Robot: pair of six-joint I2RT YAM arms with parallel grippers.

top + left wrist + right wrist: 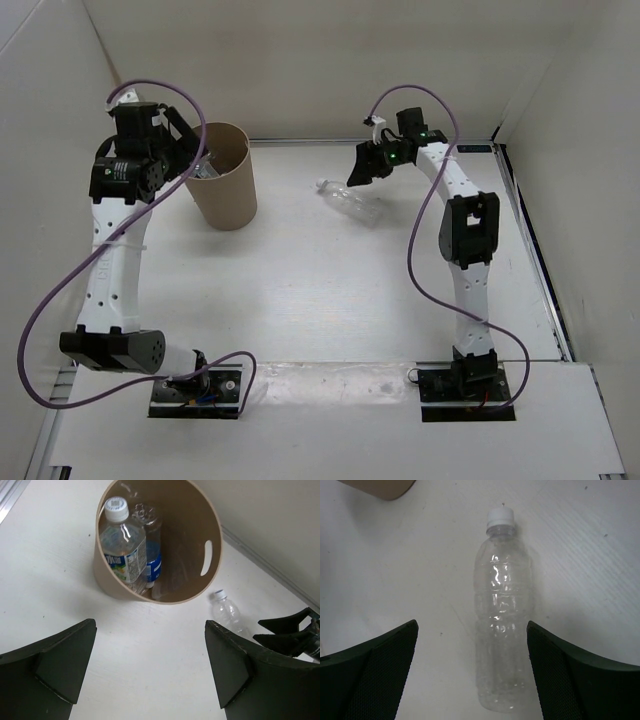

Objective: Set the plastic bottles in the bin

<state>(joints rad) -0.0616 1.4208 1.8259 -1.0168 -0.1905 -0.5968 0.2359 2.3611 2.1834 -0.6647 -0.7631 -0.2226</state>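
Note:
The tan bin point(228, 195) stands at the back left. In the left wrist view the bin point(195, 525) holds the white-green label bottle point(122, 547) and the blue label bottle point(154, 555). The orange bottle is out of view. The plain clear bottle point(350, 203) lies flat on the table right of the bin. It also shows in the left wrist view point(227, 612). My left gripper point(195, 155) point(150, 630) is open and empty, above the bin's left side. My right gripper point(358, 172) point(472, 625) is open, hovering over the plain bottle point(502, 630), whose body lies between the jaws.
White walls close the table at the back and both sides. A metal rail point(520, 210) runs along the right edge. A corner of the bin point(380, 486) shows at the top left of the right wrist view. The right gripper's fingers point(287, 630) show in the left wrist view.

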